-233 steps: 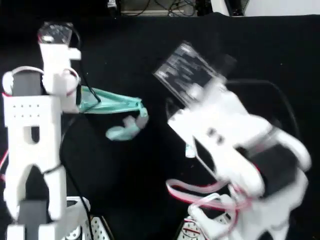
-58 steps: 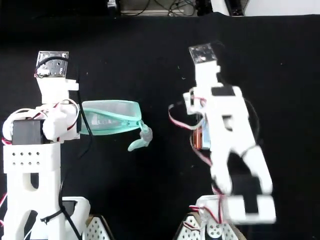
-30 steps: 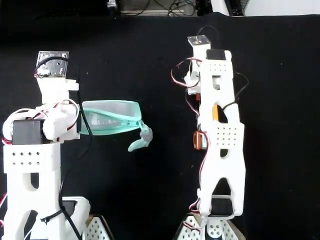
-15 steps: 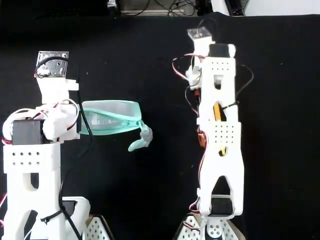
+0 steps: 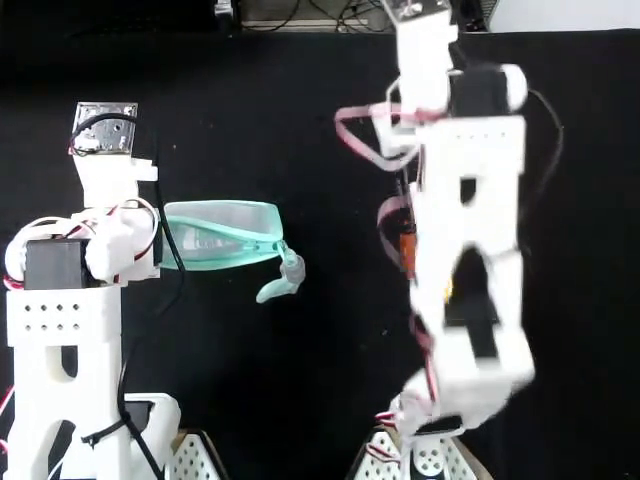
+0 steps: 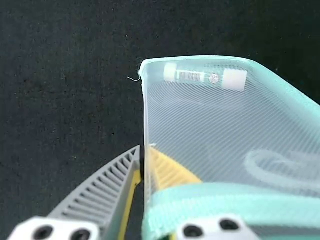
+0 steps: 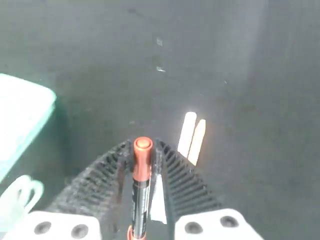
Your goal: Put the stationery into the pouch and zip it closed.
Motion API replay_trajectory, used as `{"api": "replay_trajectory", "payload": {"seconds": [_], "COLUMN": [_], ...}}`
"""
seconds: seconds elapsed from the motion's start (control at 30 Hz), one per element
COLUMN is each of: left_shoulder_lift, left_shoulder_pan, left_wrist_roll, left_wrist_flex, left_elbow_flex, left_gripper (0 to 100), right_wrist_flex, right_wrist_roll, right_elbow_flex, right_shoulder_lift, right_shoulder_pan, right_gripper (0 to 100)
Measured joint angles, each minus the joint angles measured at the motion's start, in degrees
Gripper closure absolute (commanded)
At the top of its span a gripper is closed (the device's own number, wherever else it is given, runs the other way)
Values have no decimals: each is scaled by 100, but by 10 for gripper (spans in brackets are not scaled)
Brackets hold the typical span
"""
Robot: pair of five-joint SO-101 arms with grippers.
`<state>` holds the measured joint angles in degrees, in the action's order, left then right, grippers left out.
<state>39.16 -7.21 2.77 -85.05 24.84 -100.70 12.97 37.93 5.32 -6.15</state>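
A translucent mesh pouch with teal trim is held above the black table, its teal pull loop trailing toward the middle. My left gripper is shut on the pouch's left edge; in the left wrist view the pouch stands between the grey finger and the yellow pad, with a white tube inside it. My right gripper is shut on an orange pen, raised above the table right of the pouch. An orange bit of the pen peeks out beside the right arm.
Two pale sticks lie side by side on the black cloth beyond the right gripper. Cables and equipment sit along the table's far edge. The arm bases stand at the near edge.
The right arm has lowered and stretched toward the far edge, carrying the orange pen. The left arm and the pouch have not moved.
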Motion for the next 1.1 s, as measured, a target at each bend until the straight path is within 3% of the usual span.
{"api": "replay_trajectory", "payload": {"seconds": [0.27, 0.67, 0.8, 1.1], "left_shoulder_lift": [0, 0, 0, 0], "left_shoulder_pan": [0, 0, 0, 0], "left_wrist_roll": [0, 0, 0, 0], "left_wrist_flex": [0, 0, 0, 0], "left_elbow_flex": [0, 0, 0, 0], "left_gripper": [967, 967, 967, 967], "right_wrist_flex": [545, 4132, 5327, 6497], "right_wrist_roll": [-422, -888, -888, -897], "right_elbow_flex": [-1934, -5697, -6734, -7596], "right_shoulder_lift": [-3692, -7411, -8053, -7745], "right_shoulder_pan": [-1495, -3358, -3798, -4237], "right_gripper": [986, 985, 985, 985]}}
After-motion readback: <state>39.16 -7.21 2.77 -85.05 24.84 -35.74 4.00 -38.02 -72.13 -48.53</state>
